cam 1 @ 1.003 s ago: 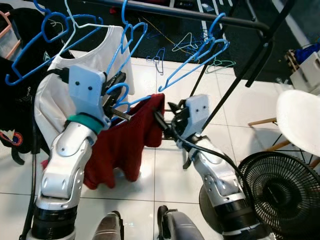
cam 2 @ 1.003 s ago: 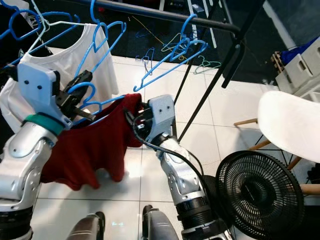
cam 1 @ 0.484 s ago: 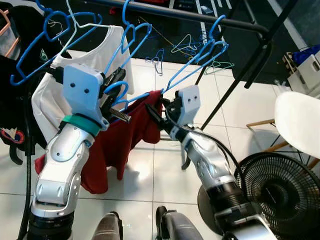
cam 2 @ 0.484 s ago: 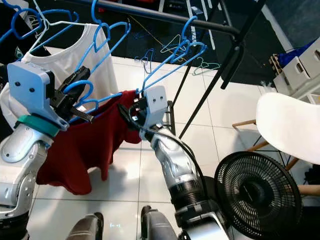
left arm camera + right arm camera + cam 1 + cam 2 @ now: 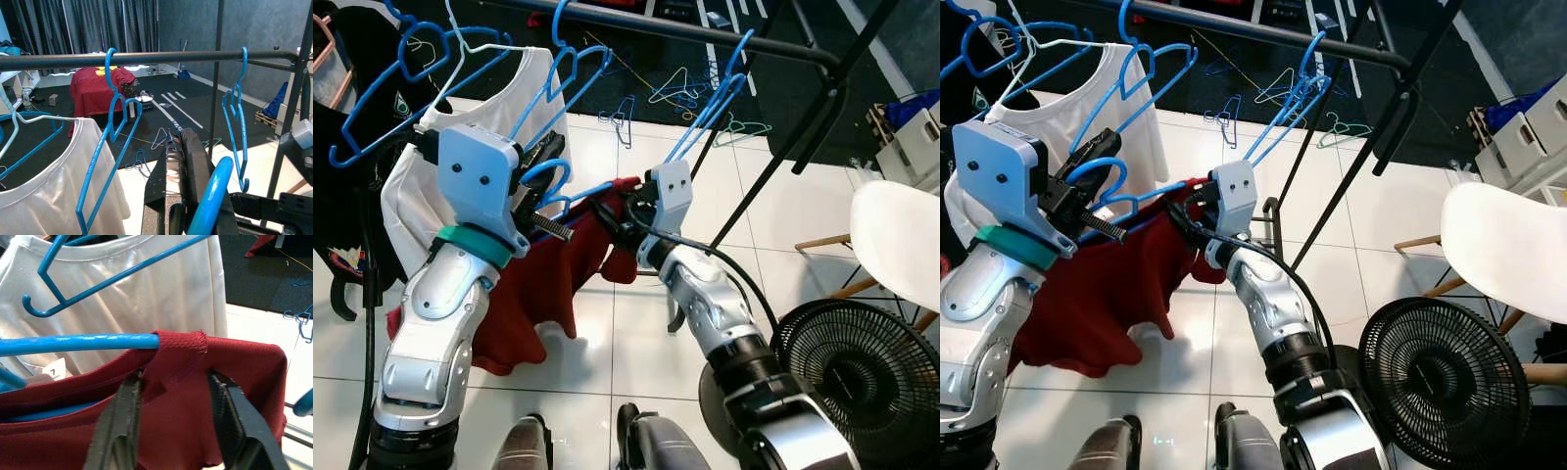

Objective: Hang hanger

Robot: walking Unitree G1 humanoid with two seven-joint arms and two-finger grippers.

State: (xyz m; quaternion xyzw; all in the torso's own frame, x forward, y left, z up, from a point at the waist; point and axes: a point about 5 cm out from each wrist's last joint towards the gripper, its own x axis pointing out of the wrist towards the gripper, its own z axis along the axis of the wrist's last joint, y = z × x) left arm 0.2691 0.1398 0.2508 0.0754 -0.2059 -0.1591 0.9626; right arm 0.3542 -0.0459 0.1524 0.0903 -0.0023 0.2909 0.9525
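A red shirt (image 5: 543, 284) hangs on a blue hanger (image 5: 546, 178) held in front of the black rail (image 5: 705, 29). My left gripper (image 5: 540, 171) is shut on that hanger's hook (image 5: 210, 200), below the rail. At the shirt's shoulder my right gripper (image 5: 610, 217) is open. Its two fingers (image 5: 122, 416) stand on either side of the red cloth where the hanger's arm (image 5: 78, 343) enters the collar seam. I cannot tell whether the fingers touch the cloth.
A white shirt (image 5: 480, 108) on a hanger and several empty blue hangers (image 5: 715, 98) hang from the rail. Loose hangers (image 5: 675, 88) lie on the dark floor beyond. A black fan (image 5: 857, 377) and a white chair (image 5: 901, 245) stand at the right.
My right gripper has moved left to the shirt's shoulder. The left gripper has lifted the hanger slightly. The empty blue hanger at the rail's right has swung.
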